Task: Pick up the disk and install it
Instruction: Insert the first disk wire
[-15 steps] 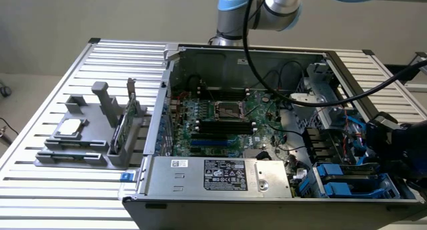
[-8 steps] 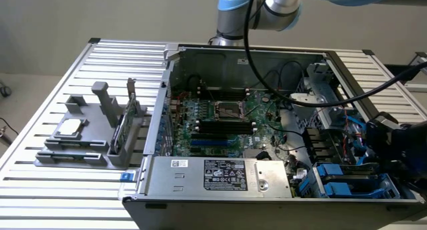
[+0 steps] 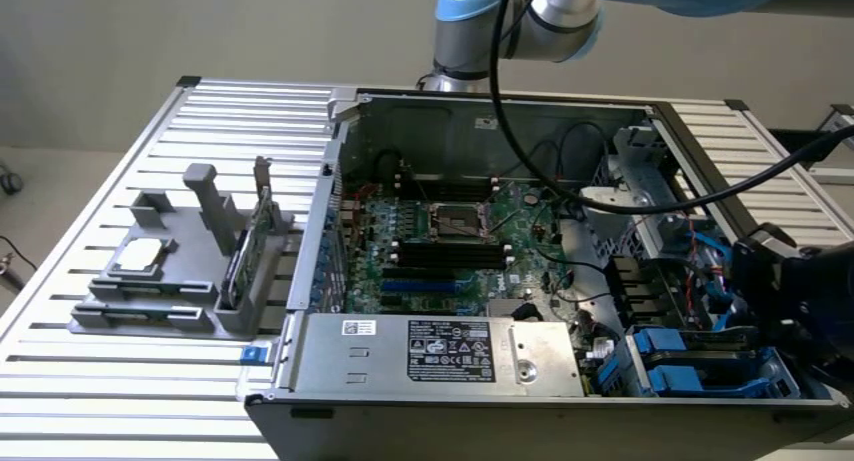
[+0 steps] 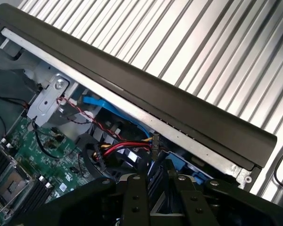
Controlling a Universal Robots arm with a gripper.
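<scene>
Slatted metal surface (image 3: 80, 381) carries the open computer case (image 3: 534, 426), and I see the gripper (image 4: 156, 176) hanging over the blue-railed drive bay (image 3: 674, 366) at the case's near corner on the exterior view's right, but I cannot tell whether the disk is clamped in it or seated there.

I work in what looks like a robotics lab or test cell. A slatted aluminium bench (image 3: 107, 381) carries an opened desktop computer case (image 3: 507, 101) with its motherboard (image 3: 441, 251) bare. A grey parts fixture (image 3: 147, 311) sits beside it, and a plain pale wall (image 3: 200, 31) stands behind my blue-jointed arm (image 3: 534, 11).
</scene>
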